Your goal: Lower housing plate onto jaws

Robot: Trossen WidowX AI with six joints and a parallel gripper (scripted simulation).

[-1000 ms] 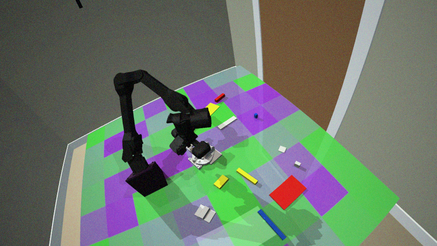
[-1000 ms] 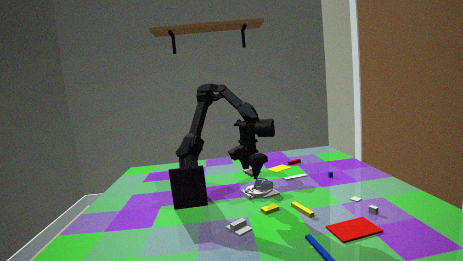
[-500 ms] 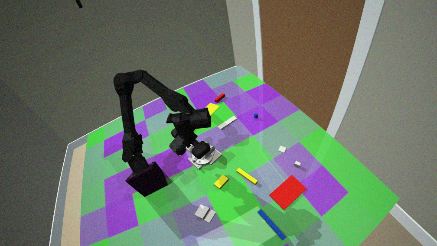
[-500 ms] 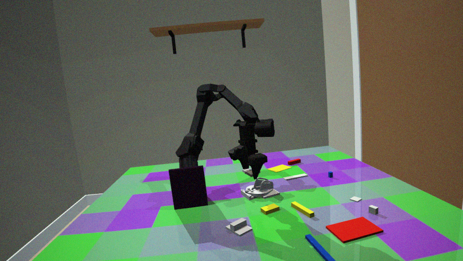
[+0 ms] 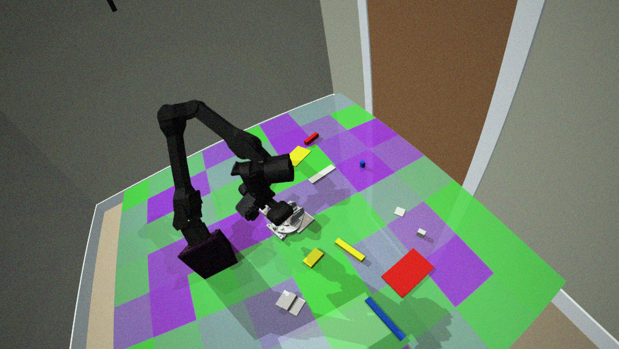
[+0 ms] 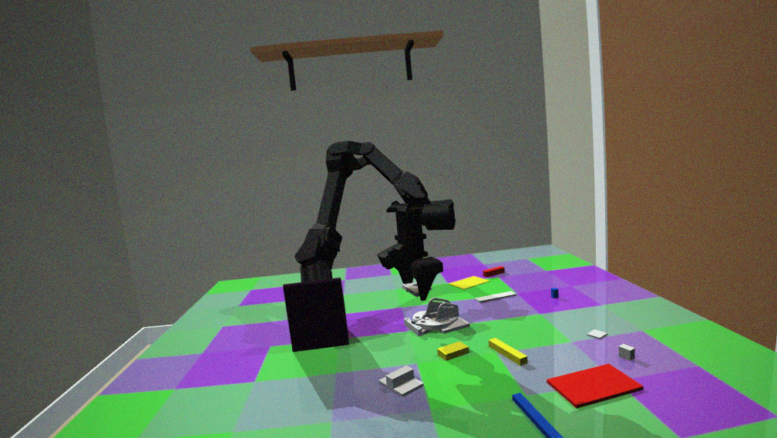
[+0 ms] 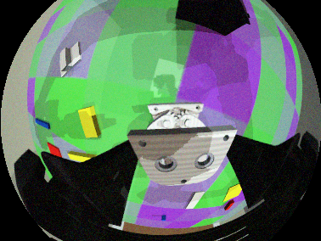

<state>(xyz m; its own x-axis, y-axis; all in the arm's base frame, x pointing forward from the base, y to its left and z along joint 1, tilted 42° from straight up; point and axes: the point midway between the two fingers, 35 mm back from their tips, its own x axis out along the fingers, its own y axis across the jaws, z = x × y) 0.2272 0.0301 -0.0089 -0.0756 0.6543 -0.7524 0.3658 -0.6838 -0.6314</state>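
Note:
My gripper [image 6: 415, 289] [image 7: 182, 140] is shut on the grey-white housing plate [image 6: 412, 288] [image 7: 184, 144], with one finger at each end. In the wrist view the plate shows two large ringed holes and small corner holes. It hangs in the air, roughly level, and in the exterior view it stands up and to the left of the white base assembly [image 5: 306, 219] [image 6: 456, 325] [image 7: 176, 107]. The assembly lies on the table with round white parts and a grey arched part. In the wrist view the plate hides much of it. The arm covers most of the plate in the top view.
A yellow block [image 5: 312, 257] [image 6: 452, 350] [image 7: 88, 122] and a yellow bar [image 5: 349, 249] [image 6: 507, 351] lie near the assembly. A white stepped block [image 5: 290, 302] [image 6: 401, 379], a red plate [image 5: 407, 272] and a blue bar [image 5: 384, 318] lie farther off. A white strip [image 5: 322, 173] lies behind.

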